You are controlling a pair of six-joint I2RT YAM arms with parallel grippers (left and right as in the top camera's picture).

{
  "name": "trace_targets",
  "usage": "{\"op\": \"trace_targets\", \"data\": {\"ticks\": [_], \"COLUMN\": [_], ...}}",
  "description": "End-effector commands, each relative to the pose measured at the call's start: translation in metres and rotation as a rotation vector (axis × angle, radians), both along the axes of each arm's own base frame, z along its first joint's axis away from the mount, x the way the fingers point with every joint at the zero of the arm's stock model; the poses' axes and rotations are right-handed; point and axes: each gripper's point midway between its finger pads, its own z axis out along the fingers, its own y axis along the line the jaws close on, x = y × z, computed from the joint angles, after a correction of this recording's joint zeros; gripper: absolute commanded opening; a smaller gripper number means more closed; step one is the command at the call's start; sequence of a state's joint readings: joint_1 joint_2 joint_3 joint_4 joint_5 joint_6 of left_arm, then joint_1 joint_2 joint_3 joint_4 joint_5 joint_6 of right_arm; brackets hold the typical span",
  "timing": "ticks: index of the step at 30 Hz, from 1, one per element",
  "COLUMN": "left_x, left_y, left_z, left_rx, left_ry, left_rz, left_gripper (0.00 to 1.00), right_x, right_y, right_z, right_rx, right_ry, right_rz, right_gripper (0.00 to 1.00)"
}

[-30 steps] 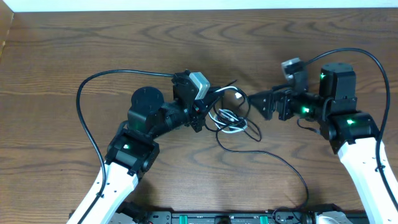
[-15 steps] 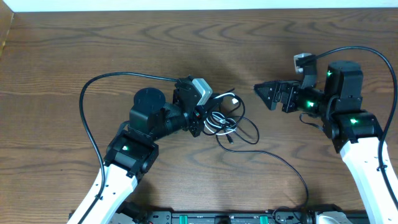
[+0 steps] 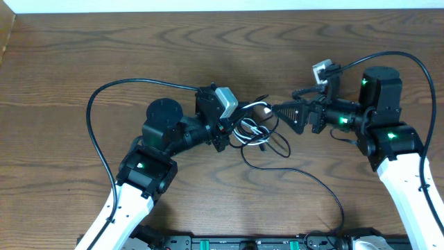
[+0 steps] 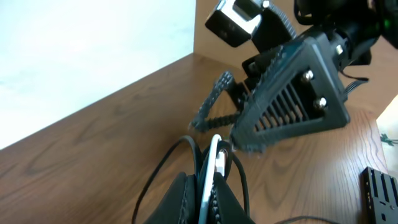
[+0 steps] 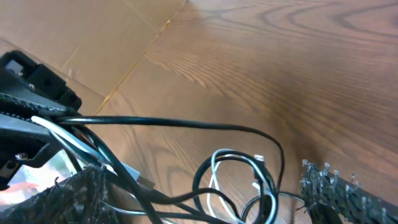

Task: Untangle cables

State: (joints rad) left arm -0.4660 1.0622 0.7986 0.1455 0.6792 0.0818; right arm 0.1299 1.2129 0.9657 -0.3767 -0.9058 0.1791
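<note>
Loosely coiled tangle of thin black and whitish cables.

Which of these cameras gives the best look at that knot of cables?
The overhead view: it shows the whole cable tangle and its cord trailing away. The left wrist view shows only a few clamped strands; the right wrist view, some loops close up.

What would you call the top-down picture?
Left gripper pinches the tangled cables; open right gripper faces them.
</note>
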Motion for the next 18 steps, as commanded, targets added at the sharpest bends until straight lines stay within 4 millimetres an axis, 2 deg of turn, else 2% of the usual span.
{"op": "trace_targets", "data": {"ticks": [1, 14, 18], "left_x": [-0.011, -0.017, -0.031], "left_y": [-0.008, -0.013, -0.019], "left_z": [0.013, 0.012, 0.022], "left_rx": [-0.023, -0.024, -0.057], "left_ry": [-0.029, -0.026, -0.056], "left_rz": [-0.045, -0.072, -0.167], "left_gripper": [0.08, 0.08, 0.08], "right_x": [0.001, 0.002, 0.006], "right_y": [0.002, 0.002, -0.002], "right_z": [0.0, 0.0, -0.005], "right_rx": [-0.019, -0.02, -0.045], "right_ry": [-0.023, -0.021, -0.015], "right_rz": [0.005, 0.001, -0.032], "right_gripper": [1.0, 0.99, 0.99]}}
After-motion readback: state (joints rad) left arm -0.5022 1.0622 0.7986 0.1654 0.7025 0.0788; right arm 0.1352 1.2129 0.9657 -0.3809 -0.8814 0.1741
